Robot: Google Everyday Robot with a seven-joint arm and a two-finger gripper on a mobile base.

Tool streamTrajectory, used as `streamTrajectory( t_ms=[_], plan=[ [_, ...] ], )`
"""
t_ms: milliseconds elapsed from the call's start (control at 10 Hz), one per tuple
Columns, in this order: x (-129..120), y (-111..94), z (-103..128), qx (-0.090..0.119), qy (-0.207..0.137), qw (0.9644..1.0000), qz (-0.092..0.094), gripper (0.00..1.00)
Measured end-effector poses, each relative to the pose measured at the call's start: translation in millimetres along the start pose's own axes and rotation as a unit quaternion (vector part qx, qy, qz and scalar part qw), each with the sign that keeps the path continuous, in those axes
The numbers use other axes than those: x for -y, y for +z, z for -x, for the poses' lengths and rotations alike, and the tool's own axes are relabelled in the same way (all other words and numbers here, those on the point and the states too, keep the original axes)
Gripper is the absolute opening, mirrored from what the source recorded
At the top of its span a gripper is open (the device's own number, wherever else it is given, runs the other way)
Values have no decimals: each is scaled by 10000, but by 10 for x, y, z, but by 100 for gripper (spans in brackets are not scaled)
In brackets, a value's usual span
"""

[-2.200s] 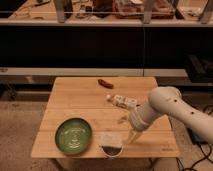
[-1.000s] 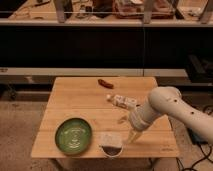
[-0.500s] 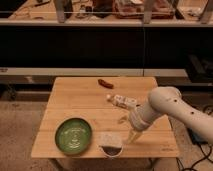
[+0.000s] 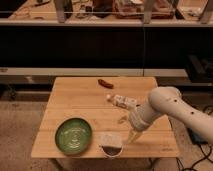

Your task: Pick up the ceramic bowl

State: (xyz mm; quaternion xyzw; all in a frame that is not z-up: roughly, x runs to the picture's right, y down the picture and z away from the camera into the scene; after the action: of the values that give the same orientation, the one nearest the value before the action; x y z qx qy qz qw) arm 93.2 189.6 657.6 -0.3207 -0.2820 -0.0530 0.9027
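Note:
The ceramic bowl [image 4: 74, 136] is a wide, shallow green dish with a pale pattern in its centre. It sits near the front left of the wooden table [image 4: 80, 102]. My gripper [image 4: 131, 136] hangs at the end of the white arm [image 4: 167, 106] over the table's front right part, to the right of the green bowl and apart from it. It is just right of a smaller white bowl with a dark inside [image 4: 110, 143].
A small white bottle-like object [image 4: 122, 101] lies near the table's middle right. A reddish-brown object [image 4: 105, 83] lies near the far edge. Dark shelving [image 4: 105, 40] stands behind the table. Dark equipment [image 4: 200, 70] stands at the right.

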Motion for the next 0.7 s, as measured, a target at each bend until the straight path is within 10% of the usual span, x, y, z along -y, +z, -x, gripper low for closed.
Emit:
streamTrajectory(
  t_ms=[400,700],
  plan=[
    [406,-101,-6,-359,-924,9945,-328,61],
    [916,-215,423,-261,-2503,9660,-590,61]
  ],
)
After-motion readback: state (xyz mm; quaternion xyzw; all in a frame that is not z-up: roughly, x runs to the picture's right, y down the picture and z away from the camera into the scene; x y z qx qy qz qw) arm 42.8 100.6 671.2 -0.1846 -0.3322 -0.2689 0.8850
